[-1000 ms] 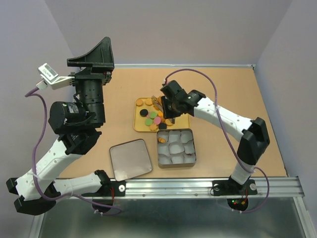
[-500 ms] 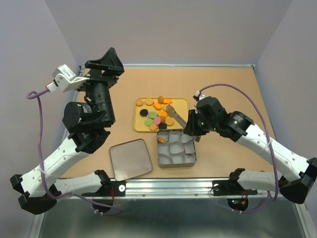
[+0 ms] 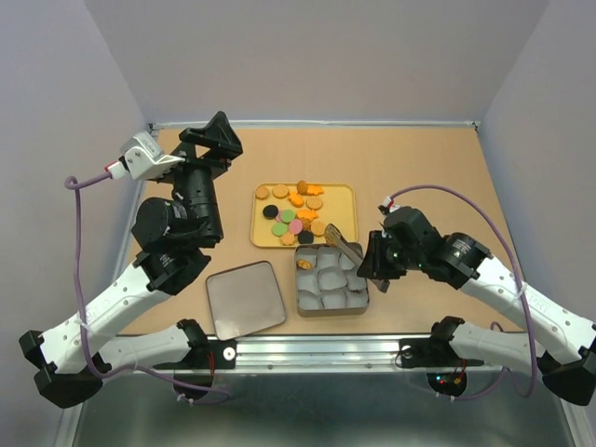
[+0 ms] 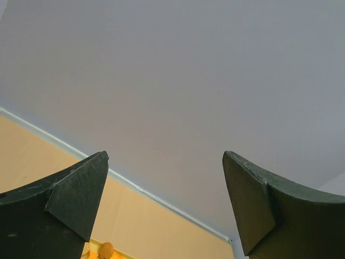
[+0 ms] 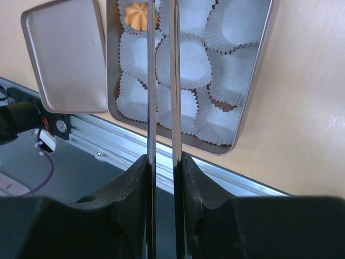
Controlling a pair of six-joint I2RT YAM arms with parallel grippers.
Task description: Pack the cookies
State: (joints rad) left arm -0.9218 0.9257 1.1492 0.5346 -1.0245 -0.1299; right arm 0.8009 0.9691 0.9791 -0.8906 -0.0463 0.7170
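cookies on yellow tray, beside tongs | right tool grips tongs | left tool spread

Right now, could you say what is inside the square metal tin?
White paper cups, one holding an orange star-shaped cookie; the right claw's metal tweezers hide parts of some.

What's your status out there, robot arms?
Left gripper open, raised. Right gripper shut on tongs over tin. One cookie packed, other cookies on tray. Nothing blocking.
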